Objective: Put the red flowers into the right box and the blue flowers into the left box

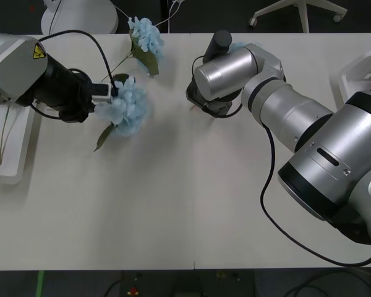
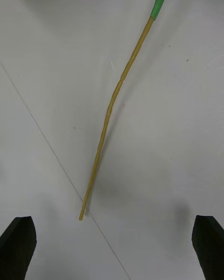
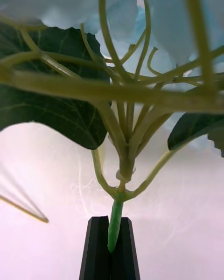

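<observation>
A blue flower (image 1: 127,105) is held just above the table (image 1: 173,204), left of centre. In the left wrist view its green stem (image 3: 115,224) is pinched between the closed black fingers (image 3: 95,249) of the left gripper (image 1: 102,93), just below the flower head, with the leaves and pale petals fanning out beyond. A second blue flower (image 1: 145,37) lies further back on the table, apart from the first. The left box (image 1: 15,154) sits at the table's left edge, just beside the left arm; the right box (image 1: 362,74) is at the far right edge, with something red inside.

The right gripper (image 2: 112,247) hovers near the table's centre with its fingers spread wide and nothing held; a thin bare stem (image 2: 109,117) lies on the table between them.

Risk, as judged: the hold on the blue flower is high on a thin stem, just below the head, so the heavy head could pivot or slip out during the swing to the left box.
</observation>
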`<state>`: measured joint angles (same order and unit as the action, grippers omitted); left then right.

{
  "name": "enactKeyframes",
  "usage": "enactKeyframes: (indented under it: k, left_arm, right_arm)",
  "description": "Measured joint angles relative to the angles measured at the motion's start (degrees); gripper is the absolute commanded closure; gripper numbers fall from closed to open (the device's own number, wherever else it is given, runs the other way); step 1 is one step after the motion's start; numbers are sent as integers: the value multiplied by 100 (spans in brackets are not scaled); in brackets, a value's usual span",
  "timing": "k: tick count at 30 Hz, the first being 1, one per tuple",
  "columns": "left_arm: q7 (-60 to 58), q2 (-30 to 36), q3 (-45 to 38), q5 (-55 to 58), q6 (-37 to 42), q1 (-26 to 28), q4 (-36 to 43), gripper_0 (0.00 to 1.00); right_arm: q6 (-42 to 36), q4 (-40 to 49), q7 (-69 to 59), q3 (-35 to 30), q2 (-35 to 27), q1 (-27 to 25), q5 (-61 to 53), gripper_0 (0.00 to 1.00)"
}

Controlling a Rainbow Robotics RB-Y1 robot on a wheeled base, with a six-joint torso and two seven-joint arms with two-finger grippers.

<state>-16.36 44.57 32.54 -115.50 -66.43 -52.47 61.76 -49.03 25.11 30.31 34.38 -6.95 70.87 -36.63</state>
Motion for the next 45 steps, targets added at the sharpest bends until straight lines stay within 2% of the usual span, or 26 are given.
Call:
enactKeyframes:
  k: [3,7,11,18,21,26,30,35,37,39,42,45]
  left_arm:
    - [-1088,178,-8,436,-85,-1,76,100]
    - [-1398,540,-285,1132,-234,93,83,100]
    - [-1713,950,-1133,1341,-254,522,254,100]
    - [-3654,1492,-2909,1146,-482,1345,461,100]
    - [-3771,1523,-3705,515,-696,1470,453,100]
    - [-3794,1536,-4509,-158,-790,1494,177,100]
    - [-3906,1538,-4621,-664,-688,1494,-349,100]
    - [-4104,1538,-4621,-891,-457,1494,-1258,100]
    - [-4131,1538,-4610,-929,-355,1494,-1556,100]
    - [-4138,1537,-4527,-958,-176,1494,-1737,100]
    - [-4143,1538,-4072,-959,277,1494,-1782,100]
    - [-4181,1537,-3374,-936,741,1494,-1782,100]
  right_arm:
    - [0,0,0,90,1,0,-43,3]
    - [0,-2,0,123,5,0,-64,4]
    - [6,-4,0,123,9,1,-87,3]
    - [73,-6,85,123,-83,51,-141,3]
    - [-64,-5,852,122,-316,143,-364,3]
    - [-650,2,3178,34,-889,292,-512,4]
    - [-710,2,4246,-133,-1288,302,-420,3]
    - [-715,2,5023,-170,-1471,302,227,4]
    - [-716,0,5445,-170,-1482,302,463,5]
    - [-716,-6,5718,-170,-1485,302,611,12]
    - [-664,-57,5852,-170,-1483,302,631,20]
    - [-492,-168,5976,-170,-1481,302,631,21]
